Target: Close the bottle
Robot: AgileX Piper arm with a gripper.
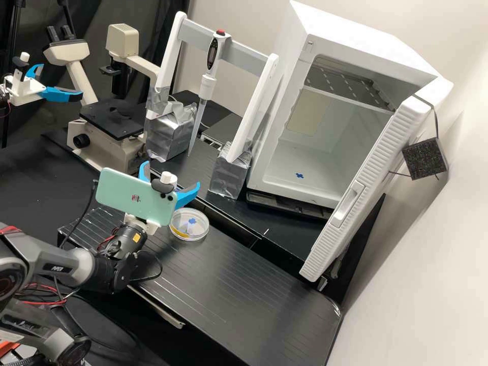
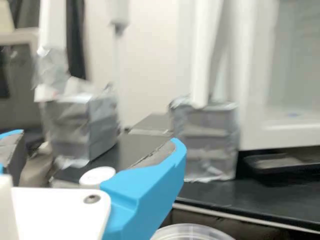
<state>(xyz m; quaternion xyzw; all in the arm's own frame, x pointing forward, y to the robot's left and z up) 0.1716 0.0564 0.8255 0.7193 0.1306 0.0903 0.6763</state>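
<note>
Wall (image 1: 259,30): pale, behind an open white fridge (image 1: 366,46)
Bench (image 1: 244,290): black, ribbed
Microscope (image 1: 109,150): beige
Tool (image 1: 172,174): blue fingers (image 1: 189,195) spread apart, above the bench
Dish (image 1: 193,239): round, clear, near the tool
Bottle (image 2: 97,175): probably the round white top between the fingers, wrist view; body hidden

We see bright blue fingers (image 1: 188,196) on the white plastic gripper (image 1: 172,174), mint green on the flat rectangular phone (image 1: 133,195), thin pale stripes along the flat black platform (image 1: 244,284), yellow and blue patches in the round clear dish (image 1: 205,231), and a red button (image 1: 220,32) topping the slim white pipette (image 1: 207,86).
</note>
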